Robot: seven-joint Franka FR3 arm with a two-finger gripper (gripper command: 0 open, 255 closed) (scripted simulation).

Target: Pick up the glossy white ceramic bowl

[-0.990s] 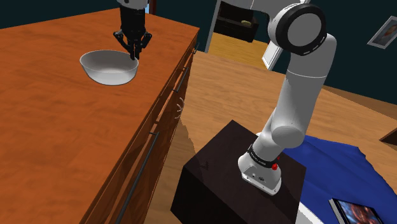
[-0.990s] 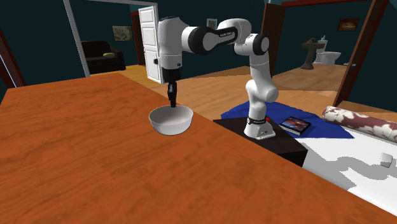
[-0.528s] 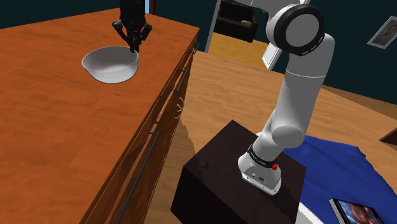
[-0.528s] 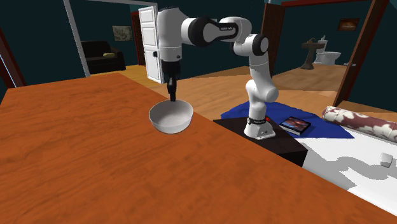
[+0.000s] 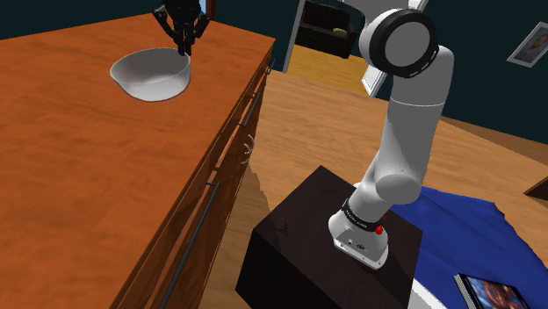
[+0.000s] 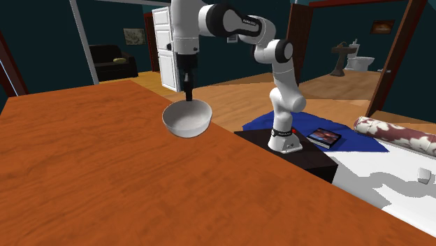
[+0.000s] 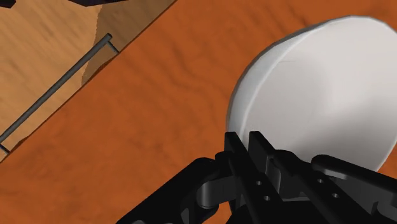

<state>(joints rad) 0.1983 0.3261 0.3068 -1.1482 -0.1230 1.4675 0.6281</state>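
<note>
Above the dresser top | bowl tilted, seemingly airborne, mouth up | hand pinching its rim

Part of bowl behind tool

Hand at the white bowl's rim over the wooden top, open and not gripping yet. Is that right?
No. The hand is shut on the white bowl, clasping its rim; the wrist view shows it. The rest stands: the hand is at the rim, over the wooden top.
</note>
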